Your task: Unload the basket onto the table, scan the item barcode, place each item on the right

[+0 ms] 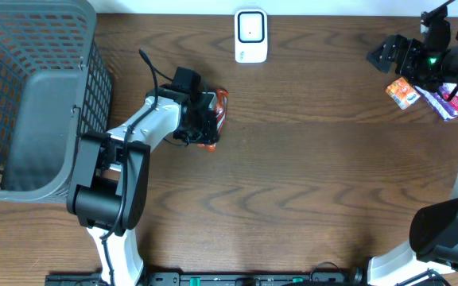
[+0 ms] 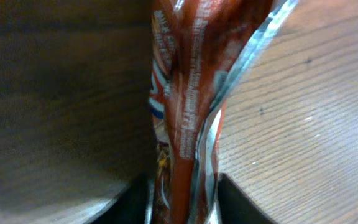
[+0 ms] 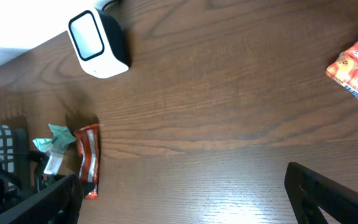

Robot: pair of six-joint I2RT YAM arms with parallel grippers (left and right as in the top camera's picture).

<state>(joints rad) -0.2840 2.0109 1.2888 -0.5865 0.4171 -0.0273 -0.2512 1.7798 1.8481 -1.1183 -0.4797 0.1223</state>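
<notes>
An orange-red snack packet (image 1: 222, 102) stands on its edge left of the table's middle, and my left gripper (image 1: 211, 123) is shut on it. The left wrist view shows the packet (image 2: 191, 93) pinched between both dark fingers (image 2: 235, 202), its silver seam towards the right one. A white barcode scanner (image 1: 250, 36) stands at the back centre, apart from the packet. The right wrist view shows the same scanner (image 3: 98, 43) and packet (image 3: 89, 158). My right gripper (image 1: 388, 54) hangs open at the far right, with nothing between its fingers (image 3: 328, 193).
A grey mesh basket (image 1: 22, 95) fills the left end of the table. An orange carton (image 1: 402, 93) and a purple packet (image 1: 445, 103) lie at the far right under my right arm. The carton (image 3: 356, 68) also shows in the right wrist view.
</notes>
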